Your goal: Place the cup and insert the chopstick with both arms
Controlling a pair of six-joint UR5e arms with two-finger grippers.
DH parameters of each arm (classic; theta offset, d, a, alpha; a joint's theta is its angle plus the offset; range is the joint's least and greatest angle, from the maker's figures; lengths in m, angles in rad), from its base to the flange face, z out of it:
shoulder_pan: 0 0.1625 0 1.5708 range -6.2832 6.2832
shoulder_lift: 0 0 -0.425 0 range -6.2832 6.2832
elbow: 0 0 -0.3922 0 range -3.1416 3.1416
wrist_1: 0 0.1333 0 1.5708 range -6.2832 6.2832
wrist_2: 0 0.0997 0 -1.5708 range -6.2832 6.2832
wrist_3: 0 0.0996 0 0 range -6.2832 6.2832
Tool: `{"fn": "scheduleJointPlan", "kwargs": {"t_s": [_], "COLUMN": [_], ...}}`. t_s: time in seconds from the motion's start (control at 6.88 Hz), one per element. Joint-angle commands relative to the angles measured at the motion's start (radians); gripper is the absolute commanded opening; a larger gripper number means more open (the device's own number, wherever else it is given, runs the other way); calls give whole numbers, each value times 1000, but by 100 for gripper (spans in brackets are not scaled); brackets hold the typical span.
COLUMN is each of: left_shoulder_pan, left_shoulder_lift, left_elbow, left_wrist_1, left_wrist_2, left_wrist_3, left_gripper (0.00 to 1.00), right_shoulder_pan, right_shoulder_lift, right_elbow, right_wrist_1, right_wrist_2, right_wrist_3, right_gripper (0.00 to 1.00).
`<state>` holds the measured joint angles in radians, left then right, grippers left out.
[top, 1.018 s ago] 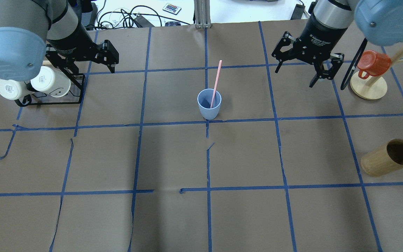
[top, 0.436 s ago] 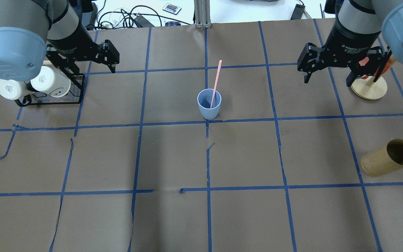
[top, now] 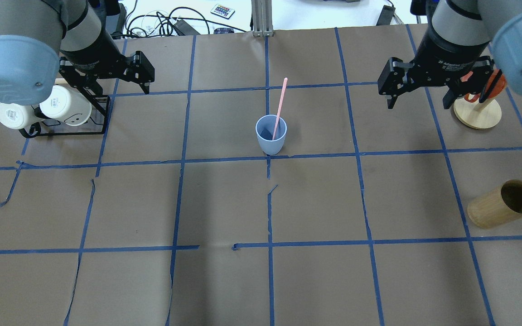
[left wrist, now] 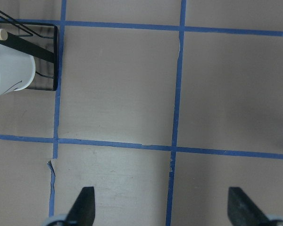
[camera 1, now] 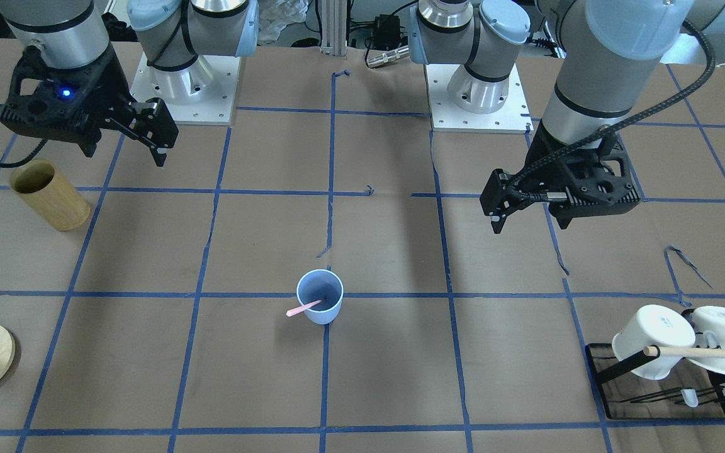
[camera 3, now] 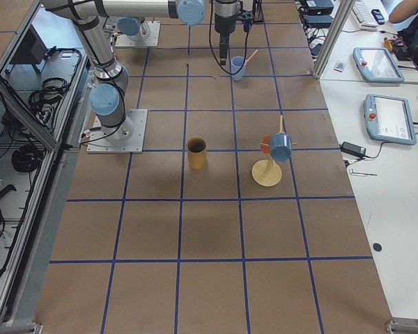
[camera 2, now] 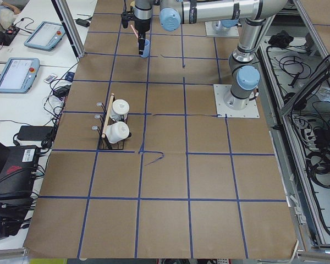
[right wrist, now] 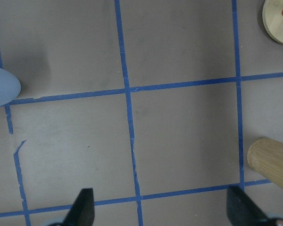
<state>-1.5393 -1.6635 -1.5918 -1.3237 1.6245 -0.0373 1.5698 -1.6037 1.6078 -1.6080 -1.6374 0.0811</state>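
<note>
The counter (top: 315,203) is brown, gridded in blue tape (top: 315,156). A blue cup (top: 270,141) stands centrally; wooden tumbler (top: 490,212), stand base (top: 480,117), wire rack (top: 67,132) outlying.

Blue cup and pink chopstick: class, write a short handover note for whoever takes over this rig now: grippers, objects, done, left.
Left gripper: open, empty, near the black wire rack of white mugs.
Right gripper: open, empty, near the round wooden mug stand.
Light blue plastic cup: upright in the middle of the brown papered table.
Thin pink chopstick: standing in the cup, leaning on its rim.
Done: cup placed, chopstick inserted.
Left: seemingly nothing but parking the arms.
</note>
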Motion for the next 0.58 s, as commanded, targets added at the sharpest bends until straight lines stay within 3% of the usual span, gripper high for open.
{"fn": "scheduleJointPlan", "kwargs": {"t_s": [0.0,0.44], "left_shoulder_pan": [1,-1], "left_shoulder_lift": [5,8], "left_elbow": [-2,3], "left_wrist_1": [0,-2], "left_wrist_2": [-1,-3], "left_wrist_3": [-1,-4], "left_gripper": [100,100], "right_shoulder_pan": [29,29], "right_shoulder_lift": [4,-4], "right_elbow": [4,-2], "right_wrist_1": [-41,-41], "right_wrist_2": [4,7], "right_wrist_3": [0,6], "right_gripper": [100,100]}}
